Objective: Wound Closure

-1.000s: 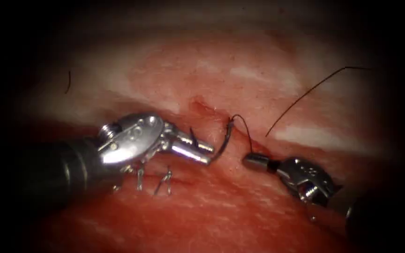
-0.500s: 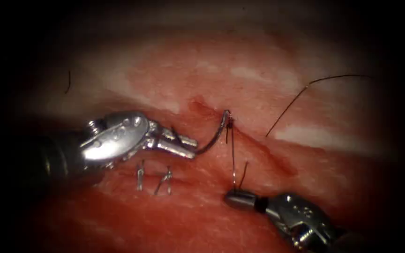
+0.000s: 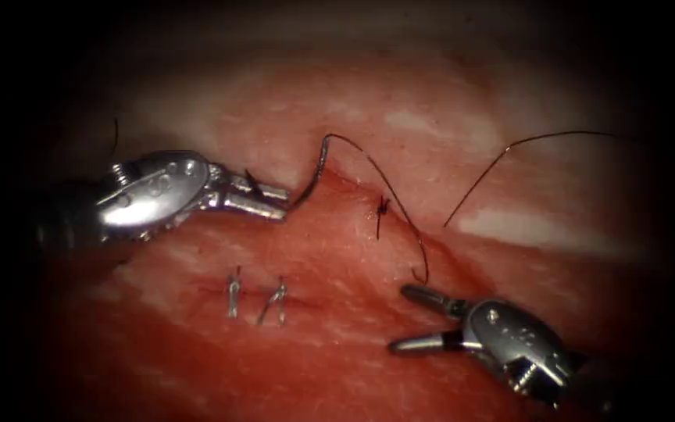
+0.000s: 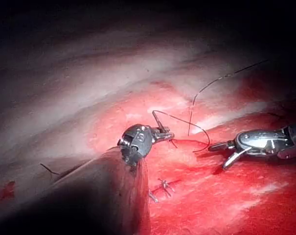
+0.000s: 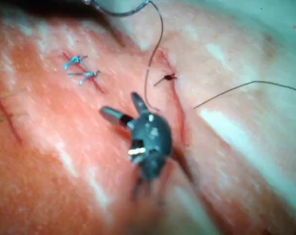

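Left tool [image 3: 275, 205] grips the curved needle [image 3: 312, 181] near its pointed end, free of the tissue [image 3: 337, 344], left of the cut [image 3: 439, 250]. Needle looks stiff and slippery; thread [image 3: 396, 205] is limp. Right tool [image 3: 409, 318] is open, empty.

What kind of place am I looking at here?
Likely a surgical training bench, not an operation. Two metal tools work over raw tissue with a cut: the left pincer holds a curved needle near its end, clear of the tissue, trailing thread; the right pincer is open, empty.
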Controlling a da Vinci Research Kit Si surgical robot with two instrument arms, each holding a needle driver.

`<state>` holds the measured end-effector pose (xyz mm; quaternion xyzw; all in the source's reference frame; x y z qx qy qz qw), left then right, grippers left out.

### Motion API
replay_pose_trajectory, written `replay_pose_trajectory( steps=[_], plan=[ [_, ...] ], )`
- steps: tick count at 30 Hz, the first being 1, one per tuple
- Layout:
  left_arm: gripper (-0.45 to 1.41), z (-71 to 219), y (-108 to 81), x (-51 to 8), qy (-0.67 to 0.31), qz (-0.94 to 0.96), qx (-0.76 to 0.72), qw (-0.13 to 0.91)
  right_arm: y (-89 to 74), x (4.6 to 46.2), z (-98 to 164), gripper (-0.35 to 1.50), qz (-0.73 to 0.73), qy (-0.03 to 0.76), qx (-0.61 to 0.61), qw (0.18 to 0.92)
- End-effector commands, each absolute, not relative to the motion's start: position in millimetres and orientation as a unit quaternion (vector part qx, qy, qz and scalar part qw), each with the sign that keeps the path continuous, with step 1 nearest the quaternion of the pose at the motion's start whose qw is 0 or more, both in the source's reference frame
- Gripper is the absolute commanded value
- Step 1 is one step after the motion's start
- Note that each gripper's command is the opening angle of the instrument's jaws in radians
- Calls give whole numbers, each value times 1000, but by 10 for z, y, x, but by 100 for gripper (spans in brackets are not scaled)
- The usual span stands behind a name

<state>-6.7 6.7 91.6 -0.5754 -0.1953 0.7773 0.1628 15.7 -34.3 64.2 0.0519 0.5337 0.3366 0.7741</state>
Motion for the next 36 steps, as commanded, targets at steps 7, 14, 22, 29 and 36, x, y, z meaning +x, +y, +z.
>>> replay_pose_trajectory(
  steps=[7,14,22,29,36],
  plan=[
    [-45,938,74,-62,-188,785,-564,174,-344,142,653,131,334,531,50,777],
    [-45,943,79,-51,-180,793,-551,186,-334,136,664,128,338,513,43,788],
    [-45,940,77,-56,-188,788,-557,183,-310,150,710,130,345,497,29,796],
    [-45,942,76,-58,-189,787,-559,182,-321,161,739,124,337,482,40,808],
    [-45,942,75,-63,-192,784,-562,180,-325,166,739,3,308,484,43,818]
  ],
)
